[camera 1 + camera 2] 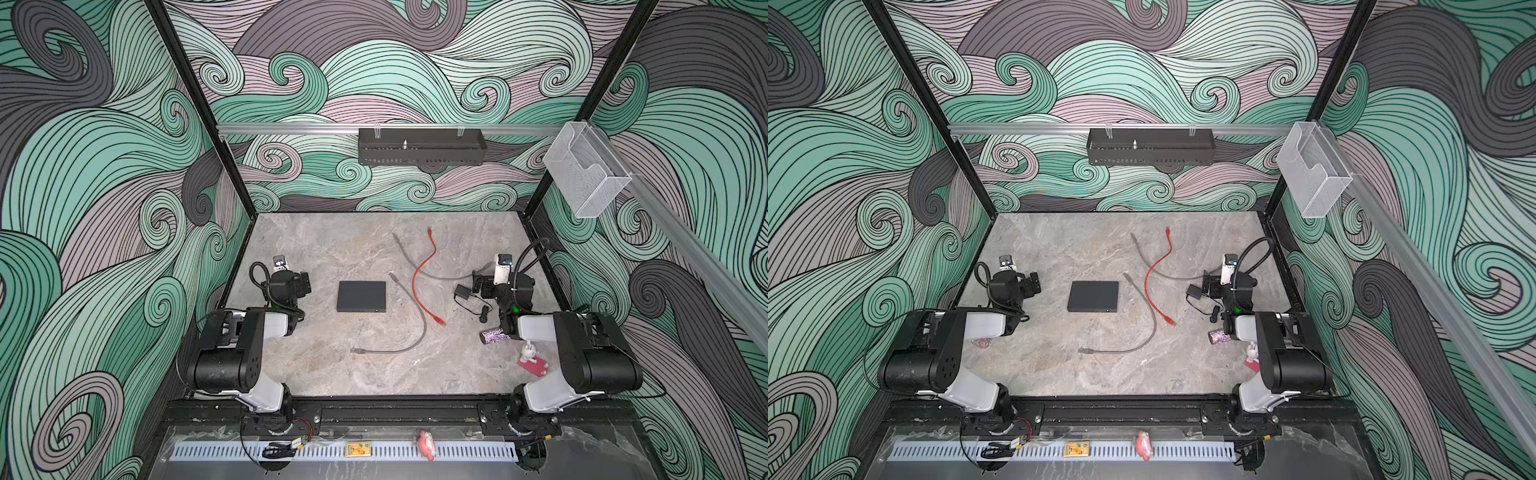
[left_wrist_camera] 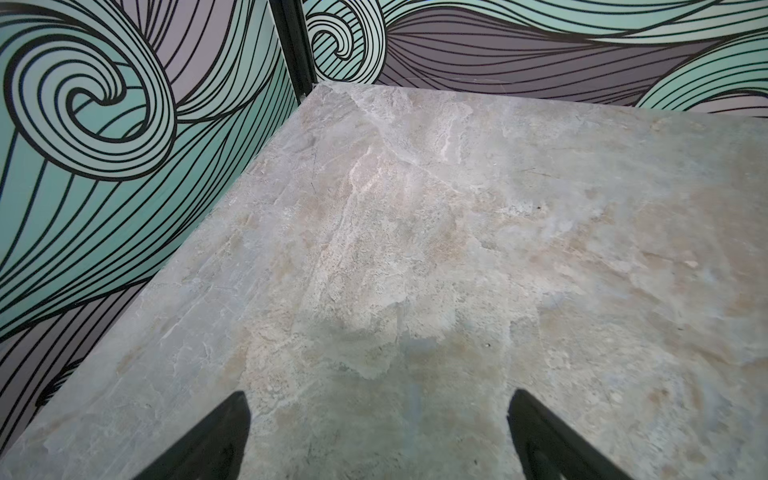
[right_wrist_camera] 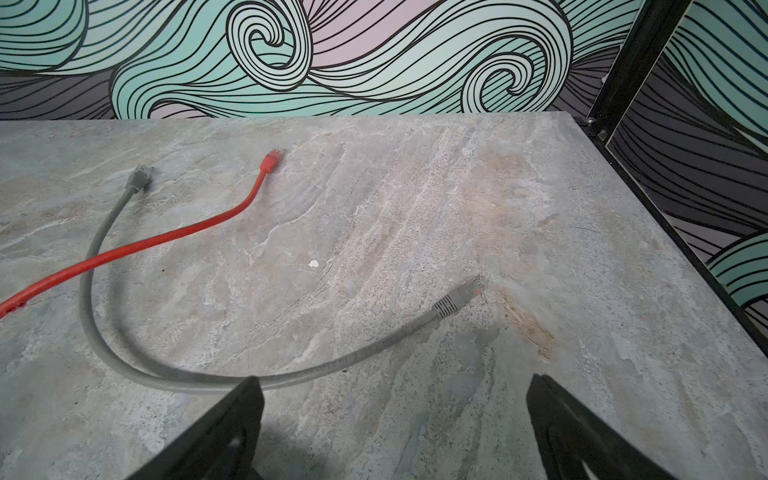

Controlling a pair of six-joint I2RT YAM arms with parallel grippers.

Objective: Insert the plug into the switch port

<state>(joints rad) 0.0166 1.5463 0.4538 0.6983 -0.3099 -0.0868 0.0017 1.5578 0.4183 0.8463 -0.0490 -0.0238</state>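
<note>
Right pincer (image 3: 394,379) gapes; switch (image 1: 361,296) shows only in top views.

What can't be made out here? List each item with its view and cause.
- Switch ports: in both top views, too small to see.
- Red cable: right wrist view, its other end cut off by the frame edge.
- Glittery cylinder: in a top view, partly hidden behind the right arm.
- Left wrist view: shows only bare table; nothing of the task in frame.
</note>
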